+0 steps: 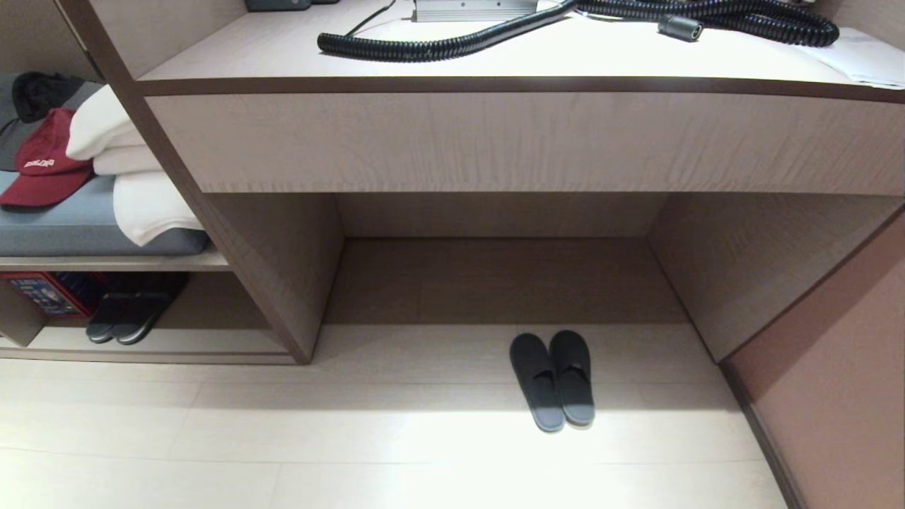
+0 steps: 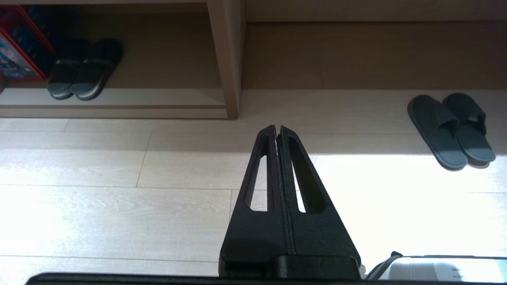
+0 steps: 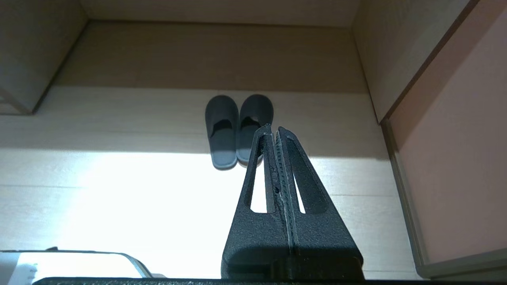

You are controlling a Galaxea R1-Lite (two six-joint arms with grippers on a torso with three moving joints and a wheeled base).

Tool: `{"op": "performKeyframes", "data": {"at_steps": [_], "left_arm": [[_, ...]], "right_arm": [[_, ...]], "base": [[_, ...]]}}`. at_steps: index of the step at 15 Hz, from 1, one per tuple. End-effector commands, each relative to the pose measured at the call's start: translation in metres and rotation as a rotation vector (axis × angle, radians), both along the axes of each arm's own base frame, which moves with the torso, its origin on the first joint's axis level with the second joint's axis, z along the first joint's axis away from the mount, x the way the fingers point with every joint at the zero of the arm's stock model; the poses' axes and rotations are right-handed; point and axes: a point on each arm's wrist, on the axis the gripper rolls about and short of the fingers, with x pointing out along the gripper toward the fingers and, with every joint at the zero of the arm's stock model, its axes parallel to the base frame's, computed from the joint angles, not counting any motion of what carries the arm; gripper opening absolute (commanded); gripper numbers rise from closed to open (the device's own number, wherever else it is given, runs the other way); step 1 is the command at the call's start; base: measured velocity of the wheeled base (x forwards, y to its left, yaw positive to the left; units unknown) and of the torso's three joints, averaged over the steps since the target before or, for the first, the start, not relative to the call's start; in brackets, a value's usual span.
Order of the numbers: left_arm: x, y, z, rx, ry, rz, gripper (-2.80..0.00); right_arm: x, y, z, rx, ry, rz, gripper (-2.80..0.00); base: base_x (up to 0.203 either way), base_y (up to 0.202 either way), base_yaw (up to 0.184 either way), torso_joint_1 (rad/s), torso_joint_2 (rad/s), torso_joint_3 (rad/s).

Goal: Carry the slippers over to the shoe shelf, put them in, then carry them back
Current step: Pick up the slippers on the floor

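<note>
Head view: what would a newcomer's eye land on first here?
A pair of grey-blue slippers lying side by side on the pale floor, at the mouth of a wide bare recess. On the counter above, a black corrugated hose snakes across. At far left, a red cap and white folded cloths sit over the shoe shelf, which holds a darker pair.

Pale wood-plank floor (image 1: 353, 438), brightly lit in front, shaded beneath built-in taupe laminate cabinet (image 1: 495, 141); pinkish-brown wall panel (image 1: 834, 396) seen at right.
</note>
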Motion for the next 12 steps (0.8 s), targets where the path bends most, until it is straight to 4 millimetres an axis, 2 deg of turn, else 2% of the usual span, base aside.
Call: {"op": "performKeyframes", "data": {"at_steps": [1,12], "left_arm": [[0.0,0.0,0.0,0.0,0.0,0.002,-2.8],[0.0,0.0,0.0,0.0,0.0,0.002,-2.8]], "right_arm": [[0.0,0.0,0.0,0.0,0.0,0.0,-2.8],[0.0,-0.0001,0.0,0.0,0.0,-0.001,-2.8]], "base": [[0.0,0.0,0.0,-0.001,0.0,-0.195],[0.0,0.0,0.0,0.002,0.0,-0.198]]}}
